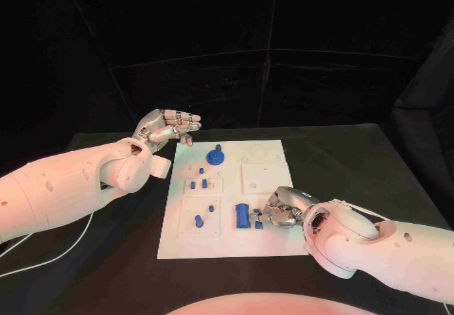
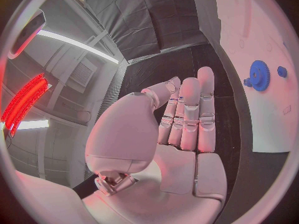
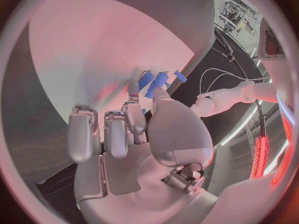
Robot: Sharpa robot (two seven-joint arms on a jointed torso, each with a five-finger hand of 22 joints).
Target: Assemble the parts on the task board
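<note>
We are working over the task board (image 1: 269, 243) on the worktop (image 1: 378, 164). Our left hand (image 1: 168, 127) is hovering off its far corner, fingers together, holding nothing. Our right hand (image 1: 282, 211) is reaching onto the blue parts (image 1: 243, 215) at its fingertips; whether it grips one we cannot tell. The gear (image 1: 216, 156) beyond looks seated, several parts remaining loose.

Parts (image 1: 243, 214) on task board (image 1: 268, 246) (mid-table (image 1: 378, 164))

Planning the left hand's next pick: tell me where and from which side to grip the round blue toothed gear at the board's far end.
Grip the round blue toothed gear by its rim, fingers on opposite edges, coming down from above. It appears to lie flat on the white task board, so its sides offer little to hold, though the teeth should resist slipping. The open left hand hovers just beyond the board's far left corner, probably the nearer one.
</note>
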